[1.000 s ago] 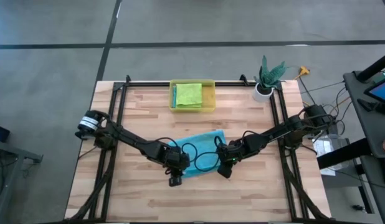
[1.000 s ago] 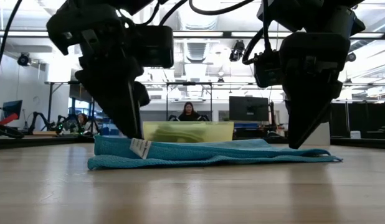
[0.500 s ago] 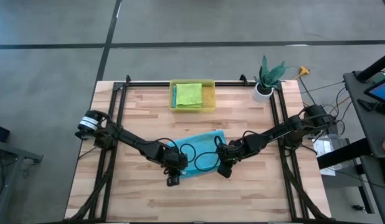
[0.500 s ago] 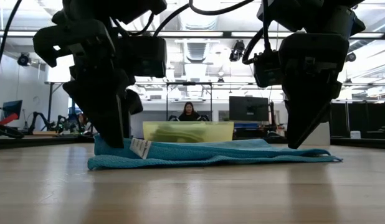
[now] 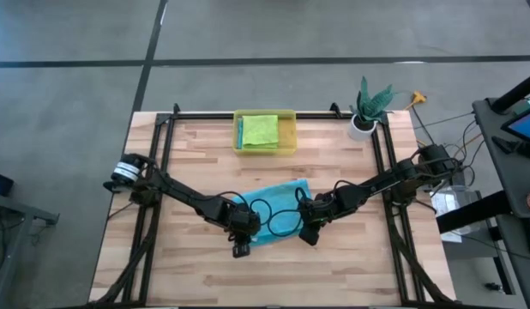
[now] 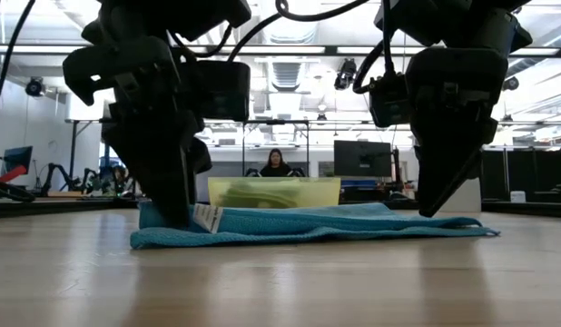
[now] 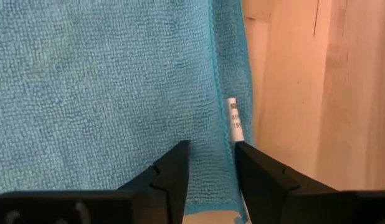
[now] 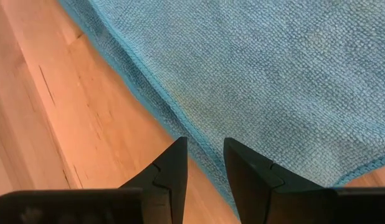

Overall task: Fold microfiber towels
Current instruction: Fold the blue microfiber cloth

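A: Left gripper [image 7: 208,163] first. State?
B: Fingers slightly apart, straddling the hemmed edge of the teal towel [image 5: 274,210] right by its white tag [image 7: 235,121]. Tips are down on the cloth. Looks like it's lined up to pinch that edge for a fold, my read only.
A: Is it actually gripping?
B: No, there's a gap with cloth showing between the fingers, so not clamped yet.
A: Right gripper [image 8: 205,163]?
B: Same deal at the towel's opposite side: fingers a little apart, set over the hem where cloth meets wood. Nothing held. In the low view both sit down at the towel, one per end, which makes sense for lifting two corners together.
A: Towel itself?
B: Flat on the middle of the wooden table [image 5: 196,146], already doubled over, layers visible from the low view.
A: Other stuff?
B: Yellow bin [image 5: 287,142] at the far edge with a lime green towel [image 5: 260,130] folded inside. Potted plant [image 5: 368,110] near the far right corner.
A: Room?
B: Grey concrete floor, lab benches and monitors behind, a person [image 6: 275,163] seated far back.
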